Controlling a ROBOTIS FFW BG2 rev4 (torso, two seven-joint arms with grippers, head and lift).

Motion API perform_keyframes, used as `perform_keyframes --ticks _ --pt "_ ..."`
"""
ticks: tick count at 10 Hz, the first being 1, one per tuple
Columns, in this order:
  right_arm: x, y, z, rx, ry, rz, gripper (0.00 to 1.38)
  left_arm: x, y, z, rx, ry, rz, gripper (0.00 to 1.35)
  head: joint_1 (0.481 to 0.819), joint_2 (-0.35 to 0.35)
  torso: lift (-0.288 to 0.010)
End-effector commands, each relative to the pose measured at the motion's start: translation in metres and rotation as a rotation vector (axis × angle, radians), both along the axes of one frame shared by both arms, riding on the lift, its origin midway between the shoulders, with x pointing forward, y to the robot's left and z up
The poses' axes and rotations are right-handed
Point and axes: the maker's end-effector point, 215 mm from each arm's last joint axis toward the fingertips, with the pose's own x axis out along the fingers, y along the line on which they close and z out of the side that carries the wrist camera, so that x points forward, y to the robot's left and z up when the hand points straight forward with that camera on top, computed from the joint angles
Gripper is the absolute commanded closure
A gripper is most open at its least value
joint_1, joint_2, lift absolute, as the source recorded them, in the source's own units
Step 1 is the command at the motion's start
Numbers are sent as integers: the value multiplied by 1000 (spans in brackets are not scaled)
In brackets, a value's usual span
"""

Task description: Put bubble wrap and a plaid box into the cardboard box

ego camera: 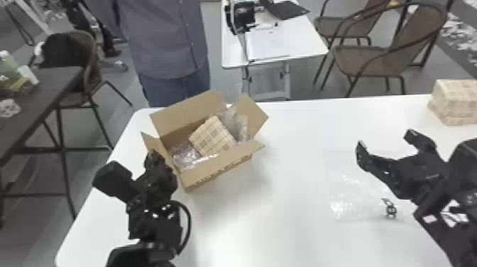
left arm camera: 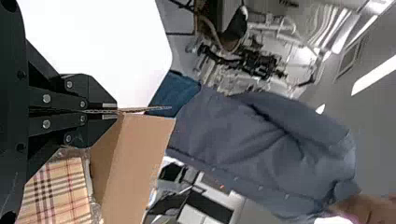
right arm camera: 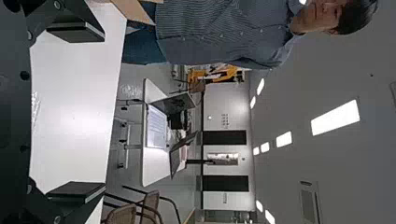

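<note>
Chairs [ego camera: 422, 53] stand beyond the table [ego camera: 301, 131]; left pincer [ego camera: 157, 160] grips box flap [ego camera: 151, 141], right pincer [ego camera: 387, 145] gapes.

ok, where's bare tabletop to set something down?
White table, middle: between the cardboard box and loose bubble wrap. Also the far strip between that box and the right-hand plaid box. Crowded: left, where the left gripper clamps the cardboard; right, around the right gripper.
</note>
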Motion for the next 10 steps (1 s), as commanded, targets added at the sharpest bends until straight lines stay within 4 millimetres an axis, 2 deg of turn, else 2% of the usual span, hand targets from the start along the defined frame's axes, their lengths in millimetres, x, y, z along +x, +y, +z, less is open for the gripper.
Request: perform_keyframes --ticks 1,3,8,10 --pt "0 3 -4 -3 13 10 168 -7 1 15 -34 -102 84 1222 695 189 -107" --pt "0 6 -5 -1 18 19 167 -29 3 11 -93 -152 212 1222 695 208 -107" --pt "-1 12 -10 -2 35 37 167 -78 45 -4 -143 -203 445 1222 695 255 -107" --pt "-1 12 -12 -2 40 42 168 -96 55 -19 -163 -196 514 1222 695 280 -107"
